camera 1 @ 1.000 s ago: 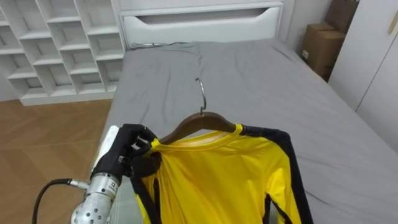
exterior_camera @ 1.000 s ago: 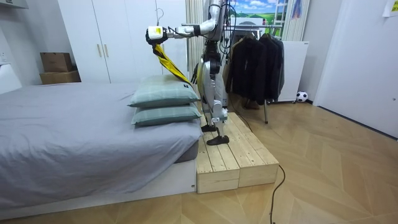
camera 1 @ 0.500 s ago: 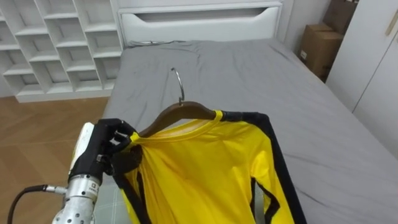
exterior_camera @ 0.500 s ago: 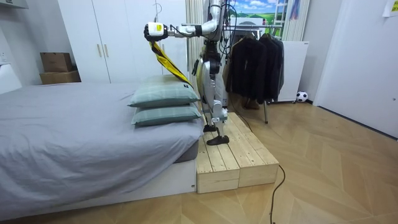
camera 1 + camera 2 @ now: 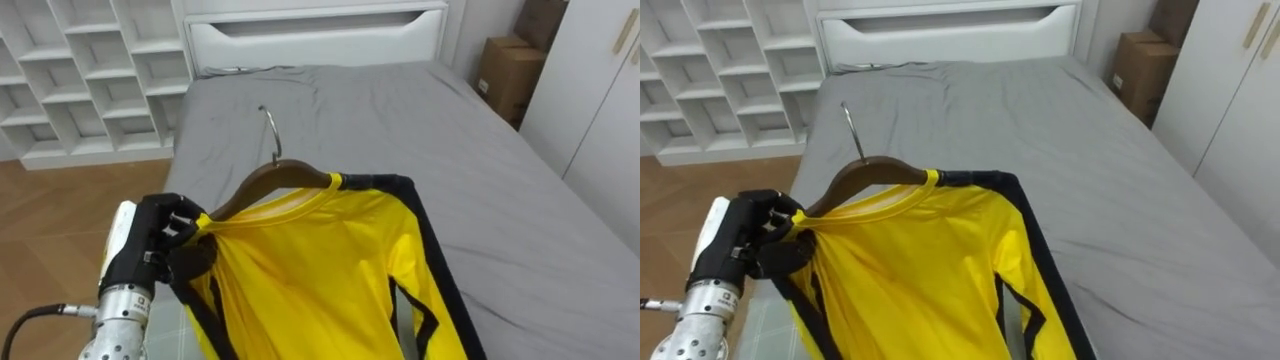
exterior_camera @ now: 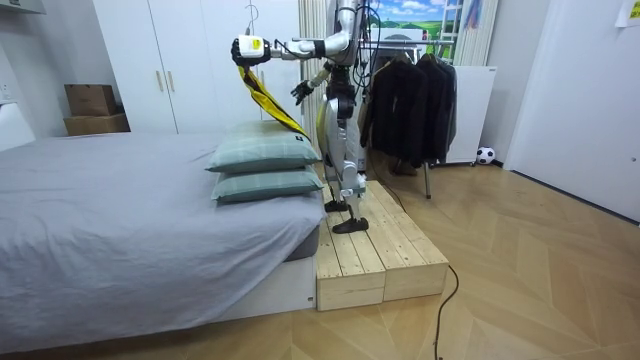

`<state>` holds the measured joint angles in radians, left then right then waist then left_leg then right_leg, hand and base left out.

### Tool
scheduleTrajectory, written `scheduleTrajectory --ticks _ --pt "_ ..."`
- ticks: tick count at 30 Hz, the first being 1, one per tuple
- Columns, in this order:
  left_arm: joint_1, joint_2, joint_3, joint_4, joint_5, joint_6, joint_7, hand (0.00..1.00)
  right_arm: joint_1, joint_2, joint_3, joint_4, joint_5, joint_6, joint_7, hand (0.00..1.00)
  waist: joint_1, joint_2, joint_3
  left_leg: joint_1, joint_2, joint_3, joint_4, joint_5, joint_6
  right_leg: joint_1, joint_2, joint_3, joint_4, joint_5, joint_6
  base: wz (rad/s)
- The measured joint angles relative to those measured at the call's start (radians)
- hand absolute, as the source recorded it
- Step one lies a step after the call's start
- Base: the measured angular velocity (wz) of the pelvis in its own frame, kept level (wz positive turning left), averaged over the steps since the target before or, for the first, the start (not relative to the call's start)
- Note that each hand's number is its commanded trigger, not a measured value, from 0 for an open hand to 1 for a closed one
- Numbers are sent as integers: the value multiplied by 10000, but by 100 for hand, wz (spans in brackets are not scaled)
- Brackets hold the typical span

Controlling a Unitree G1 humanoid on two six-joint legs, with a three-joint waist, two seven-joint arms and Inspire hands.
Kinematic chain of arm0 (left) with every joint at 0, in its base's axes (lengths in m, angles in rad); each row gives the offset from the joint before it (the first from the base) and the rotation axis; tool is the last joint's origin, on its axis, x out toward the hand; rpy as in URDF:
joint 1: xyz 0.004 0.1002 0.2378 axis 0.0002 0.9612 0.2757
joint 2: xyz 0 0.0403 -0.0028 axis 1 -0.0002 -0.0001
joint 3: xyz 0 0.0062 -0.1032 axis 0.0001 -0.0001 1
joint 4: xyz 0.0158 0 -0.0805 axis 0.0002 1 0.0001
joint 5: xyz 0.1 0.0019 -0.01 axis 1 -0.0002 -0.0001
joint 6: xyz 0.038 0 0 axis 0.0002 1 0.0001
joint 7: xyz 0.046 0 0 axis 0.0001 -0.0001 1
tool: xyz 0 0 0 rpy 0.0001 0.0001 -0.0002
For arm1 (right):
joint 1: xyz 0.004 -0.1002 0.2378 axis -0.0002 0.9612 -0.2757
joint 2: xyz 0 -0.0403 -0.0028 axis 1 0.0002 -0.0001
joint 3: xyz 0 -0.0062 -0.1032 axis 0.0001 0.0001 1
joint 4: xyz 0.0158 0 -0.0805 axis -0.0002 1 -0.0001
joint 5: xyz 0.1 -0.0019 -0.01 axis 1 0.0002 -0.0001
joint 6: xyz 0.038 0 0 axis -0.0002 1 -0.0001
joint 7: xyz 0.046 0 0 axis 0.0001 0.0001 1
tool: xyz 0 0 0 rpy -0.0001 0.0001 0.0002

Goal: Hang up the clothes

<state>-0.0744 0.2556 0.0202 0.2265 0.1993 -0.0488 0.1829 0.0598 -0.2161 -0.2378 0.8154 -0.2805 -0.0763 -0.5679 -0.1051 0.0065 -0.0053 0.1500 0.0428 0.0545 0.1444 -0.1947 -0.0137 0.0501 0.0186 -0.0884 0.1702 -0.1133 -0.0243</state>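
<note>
Raised: right robot hand (image 6: 300, 93), fingers spread | left robot hand (image 5: 155, 237) outstretched, gripping hanger (image 5: 268, 181)

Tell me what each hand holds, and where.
Left hand: fingers curled round the end of the wooden hanger, yellow shirt shoulder bunched in. Right hand: open, empty.

Shirt (image 5: 330, 270) over the bed (image 5: 480, 170) plain yellow with black edging, hanger (image 5: 262, 183) dark brown; bed uniform grey, shelving (image 5: 90, 70) beside the bed white.

Hanger (image 5: 285, 180): dark polished wood, thin metal hook (image 5: 270, 128). Shirt (image 5: 320, 270): smooth, faintly shiny cloth. Bedsheet (image 5: 400, 120): matt cloth, lightly creased. Platform (image 6: 385, 250): bare wood planks.
</note>
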Motion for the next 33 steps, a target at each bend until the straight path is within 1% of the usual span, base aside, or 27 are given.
scheduleTrajectory --ticks 1,2,4,5,10,13,16,18,20,23,26,28,30,33 --pt "0 0 2 -18 3 0 1 100 104 4 71 -584 -514 -8 -105 0 36 20 -13 -5 0 -1 0 0 0 -5 1 12 4 -2 1 0" --pt "2 -1 2 -45 -1 0 1 100 203 3 140 -1109 -881 -98 -236 0 42 35 -24 3 0 10 0 0 0 -2 1 20 6 -2 1 0" --pt "18 -5 1 -161 1 0 4 100 307 4 257 -1778 -1249 -192 -355 0 106 44 -30 9 0 27 2 0 0 -3 1 31 13 -1 1 -2" --pt "41 -21 -6 -329 2 4 3 100 412 4 404 -2288 -1298 -190 -418 0 186 44 -29 11 0 47 7 0 0 -8 2 48 8 -1 1 -3" --pt "269 -67 -109 -920 -3 11 1 100 578 61 1063 -4090 -2204 -186 -431 0 280 76 -37 94 -1 195 9 1 0 0 -2 65 35 -1 1 -6" --pt "311 -70 -243 -918 -84 61 1 100 563 60 1322 -4671 -2389 -211 -444 0 316 84 -36 174 0 232 5 1 0 37 -1 88 36 0 1 -2" --pt "327 -150 -242 -914 -108 64 1 100 558 67 1452 -5196 -2386 -261 -362 0 334 141 -1 179 -1 256 -6 0 0 30 -7 101 45 2 3 0" --pt "326 -203 -217 -916 -108 64 1 100 570 60 1447 -5698 -2379 -260 -182 0 384 168 -1 182 0 268 -6 0 0 18 1 118 43 1 3 0" --pt "326 -337 -219 -921 -109 64 1 100 577 40 1444 -6433 -2333 -263 30 0 387 174 0 186 10 267 -6 0 0 22 7 102 44 1 3 0" --pt "326 -406 -229 -942 -109 64 1 100 524 -4 1453 -6870 -2261 -331 328 0 421 166 5 176 12 268 -6 0 0 21 7 94 56 1 2 0" --pt "321 -404 -228 -1025 -109 60 -58 100 323 -54 1454 -7155 -1832 -331 933 0 502 100 51 180 13 287 -5 1 0 -6 1 91 92 -2 -1 0" --pt "322 -392 -229 -1130 -109 60 -214 100 204 -190 1456 -7296 -1180 -331 1328 0 580 -3 116 172 16 283 -4 0 0 -10 2 85 97 -3 -2 0" --pt "324 -350 -226 -1219 -107 60 -285 100 208 -327 1460 -7537 -1089 -331 1662 0 610 -43 138 141 16 274 -6 0 -1 -16 1 83 88 -3 -2 0" --pt "323 -288 -231 -1440 -91 46 -454 100 143 -638 1552 -8034 -1147 -335 2155 0 705 -65 130 107 15 280 -11 -1 -2 -20 4 93 69 -3 -2 0"
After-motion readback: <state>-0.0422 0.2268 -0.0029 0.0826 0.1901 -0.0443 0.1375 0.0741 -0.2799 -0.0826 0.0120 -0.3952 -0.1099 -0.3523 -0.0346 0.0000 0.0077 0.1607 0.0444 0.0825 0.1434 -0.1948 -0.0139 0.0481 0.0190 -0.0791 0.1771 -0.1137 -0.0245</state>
